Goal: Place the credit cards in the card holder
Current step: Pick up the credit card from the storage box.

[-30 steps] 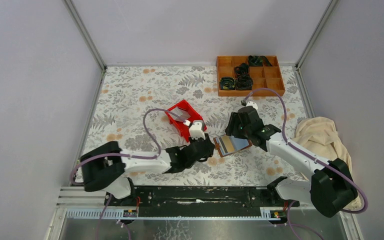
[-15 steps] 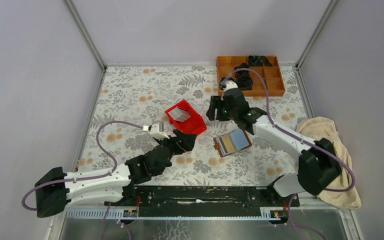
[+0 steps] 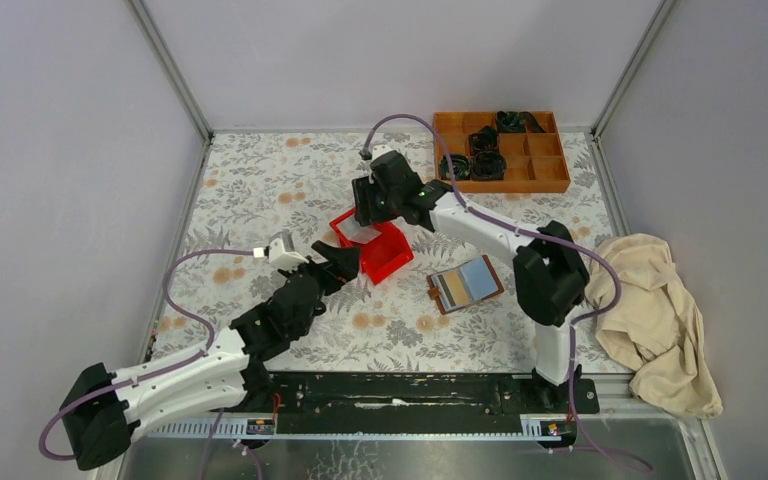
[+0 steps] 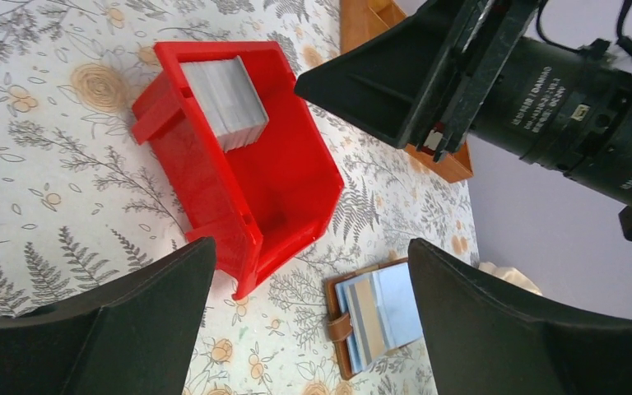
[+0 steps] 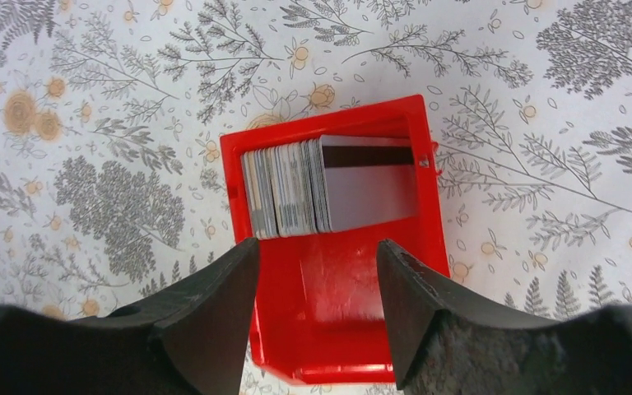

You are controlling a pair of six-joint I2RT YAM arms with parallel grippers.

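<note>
Several grey credit cards (image 5: pixel 329 197) stand stacked at the far end of a red bin (image 5: pixel 329 304); the same stack of cards (image 4: pixel 226 99) shows in the left wrist view. My right gripper (image 5: pixel 317 245) hovers open over that bin (image 3: pixel 385 255), nothing between its fingers. The brown card holder (image 3: pixel 480 272) lies open on the table right of the bin, with a gold-tan card (image 4: pixel 368 317) in its blue lining. My left gripper (image 4: pixel 310 251) is open and empty, just left of the bin and pointing toward it.
An orange wooden compartment tray (image 3: pixel 505 186) with black coiled items stands at the back right. A crumpled beige cloth (image 3: pixel 655 310) lies at the right edge. The right arm (image 4: pixel 543 90) crosses above the bin.
The right gripper swung left from the card holder to above the red bin. The left arm pulled back leftward from the card holder and its gripper opened.
</note>
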